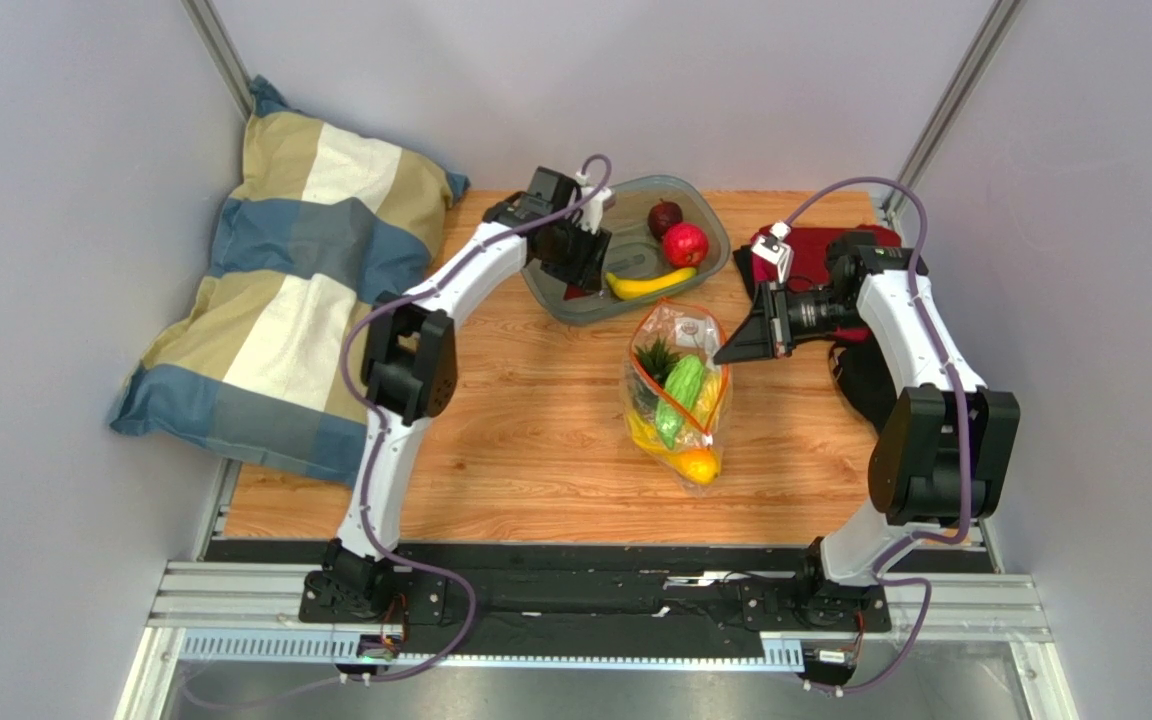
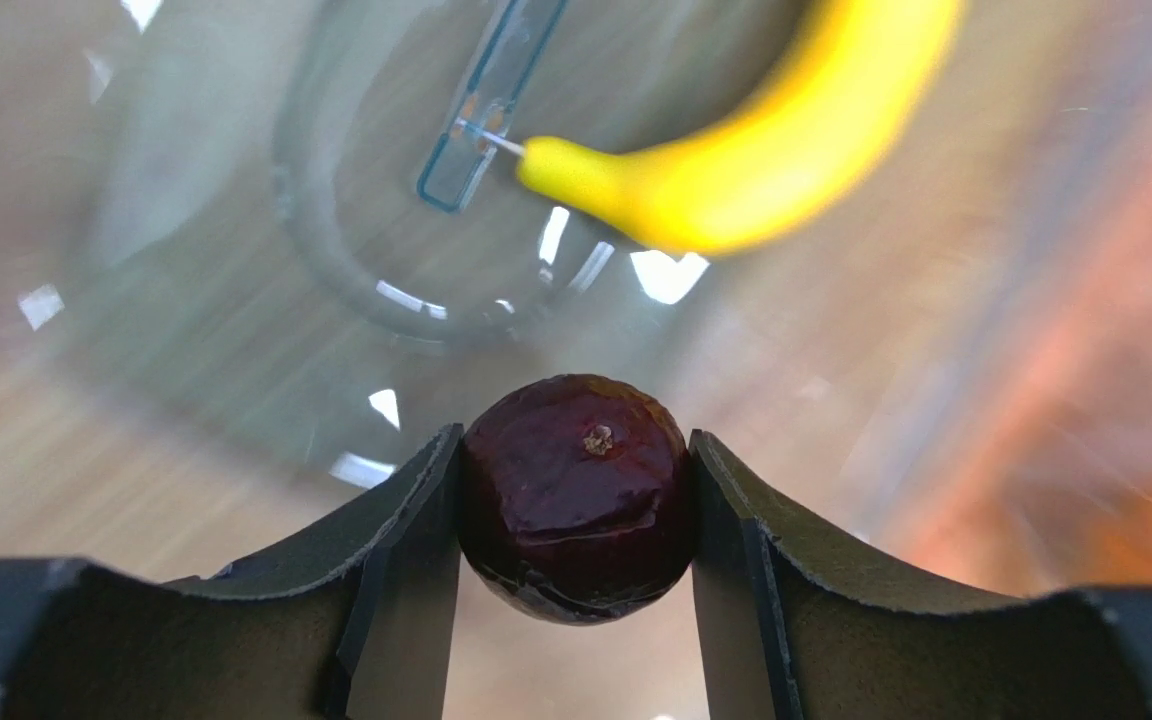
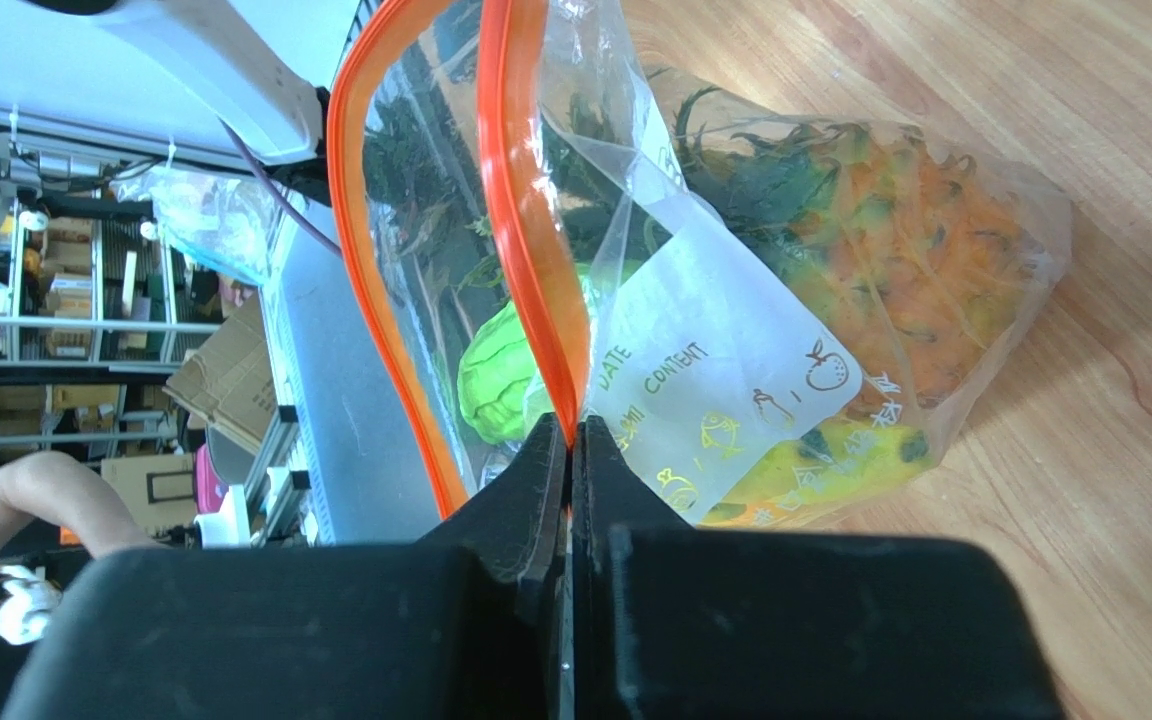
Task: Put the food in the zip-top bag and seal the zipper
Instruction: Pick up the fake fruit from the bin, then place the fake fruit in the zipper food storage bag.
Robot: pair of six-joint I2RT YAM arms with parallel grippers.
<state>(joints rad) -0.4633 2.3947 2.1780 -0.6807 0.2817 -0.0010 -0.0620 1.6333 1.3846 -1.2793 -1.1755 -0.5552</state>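
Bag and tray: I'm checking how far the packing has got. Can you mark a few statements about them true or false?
The mouth of the bag stands open. True.
The right gripper is open, clear of the bag. False: it is shut on the zipper.
The left gripper grips a dark fruit. True.
The tray is empty. False: a banana and a red fruit lie in it.

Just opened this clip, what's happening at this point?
The left gripper has its fingers against both sides of a dark round fruit in the tray, where a banana and a red fruit also lie. The right gripper is shut on the zipper edge of the zip-top bag, holding its mouth open. The bag, unsealed, already holds a pineapple and cucumber.
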